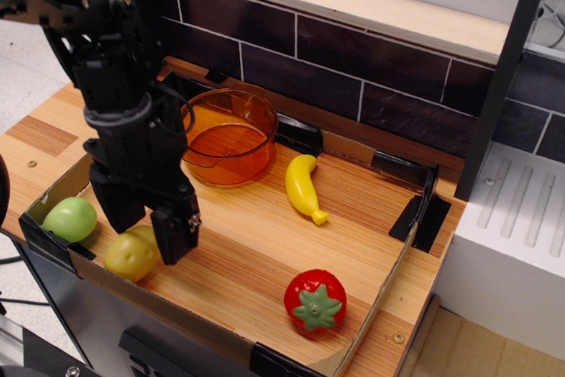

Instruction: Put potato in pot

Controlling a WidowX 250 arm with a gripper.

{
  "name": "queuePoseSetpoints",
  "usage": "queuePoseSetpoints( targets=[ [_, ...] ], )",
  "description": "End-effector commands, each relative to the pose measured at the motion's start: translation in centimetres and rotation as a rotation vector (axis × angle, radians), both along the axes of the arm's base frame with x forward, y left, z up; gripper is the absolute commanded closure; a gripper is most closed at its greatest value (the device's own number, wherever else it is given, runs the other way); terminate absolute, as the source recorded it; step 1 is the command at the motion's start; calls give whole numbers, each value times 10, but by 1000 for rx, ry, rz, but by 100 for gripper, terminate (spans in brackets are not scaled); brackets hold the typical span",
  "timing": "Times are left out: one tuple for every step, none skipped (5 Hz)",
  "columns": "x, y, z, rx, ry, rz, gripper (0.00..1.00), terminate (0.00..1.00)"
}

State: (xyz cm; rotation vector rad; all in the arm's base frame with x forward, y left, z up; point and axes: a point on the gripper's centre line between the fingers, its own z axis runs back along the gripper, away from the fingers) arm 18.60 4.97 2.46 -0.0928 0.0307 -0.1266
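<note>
Potato (pixel 131 255): lies near the front left corner of the desk (pixel 265 245), lumpy and yellow, partly hidden behind the tool.
Tool (pixel 148 221): black, low over the potato; its two fingers stand apart, one on each side of the potato's upper end, and I cannot tell whether either finger touches it. It has hold of nothing that shows.
Fingers (pixel 175 229): the nearer one hangs just right of the potato, its tip close to the wood.
Pot (pixel 226 136): clear orange, upright, at the back of the desk toward the left, well apart from the potato, with nothing inside.
Green fruit (pixel 70 219): round, at the left edge, just beside the potato.
Banana (pixel 303 186): yellow, near the middle of the desk, right of the pot.
Tomato (pixel 315 299): red with a green top, near the front edge, toward the right.
Rim (pixel 380 293): low cardboard wall around the desk, with black corner pieces.
</note>
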Motion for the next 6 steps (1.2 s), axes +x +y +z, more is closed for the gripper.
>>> queuePoseSetpoints(
  targets=[
    [1,4,-21,50,-22,-9,0,0],
    [-2,6,-28,64,-25,-13,0,0],
    [0,6,-23,17,-45,29,100,0],
    [10,3,-9,2,-29,48,100,0],
    [33,-3,16,-35,-29,127,100,0],
    [64,-9,53,-80,-77,238,100,0]
  ],
)
